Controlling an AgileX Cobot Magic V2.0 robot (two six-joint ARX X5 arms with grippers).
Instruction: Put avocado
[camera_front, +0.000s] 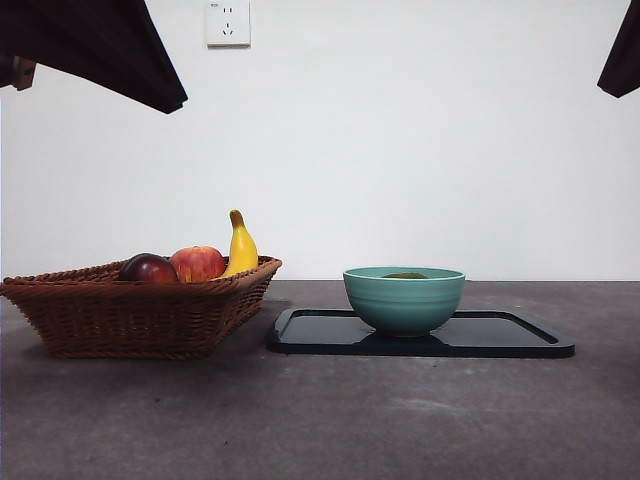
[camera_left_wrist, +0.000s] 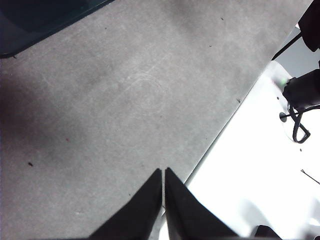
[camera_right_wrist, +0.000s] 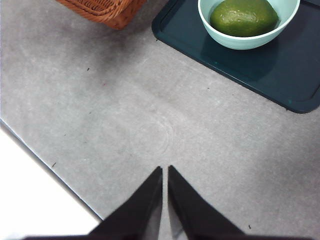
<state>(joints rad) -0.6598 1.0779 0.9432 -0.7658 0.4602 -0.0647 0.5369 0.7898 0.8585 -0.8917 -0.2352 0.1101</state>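
Avocado (camera_right_wrist: 244, 17) sits inside the teal bowl (camera_front: 404, 298); in front view only a sliver of its dark-green top (camera_front: 405, 275) shows above the rim. Bowl stands on the black tray (camera_front: 500, 335), approx. mid-tray, tray flat on the grey surface (camera_front: 320, 420). Just beside the tray: wicker basket (camera_front: 130, 315) w/ a dark red-purple fruit (camera_front: 148, 268), a red apple (camera_front: 198, 263) and a banana (camera_front: 241, 247) standing up at the basket's rear corner. Basket and tray look v. close, but can't tell if they touch. Both arms wait high, seen in front view only as dark tips at the top corners. Left gripper (camera_left_wrist: 163, 172): fingers pressed together, nothing between them, hanging over bare surface near its edge, a corner of the tray in its wrist view. Right gripper (camera_right_wrist: 165, 170): fingers also pressed together, holding nothing, over bare surface, well apart from bowl and tray; basket corner (camera_right_wrist: 107, 10) shows in its wrist view too. White wall socket (camera_front: 228, 22) on the wall behind.
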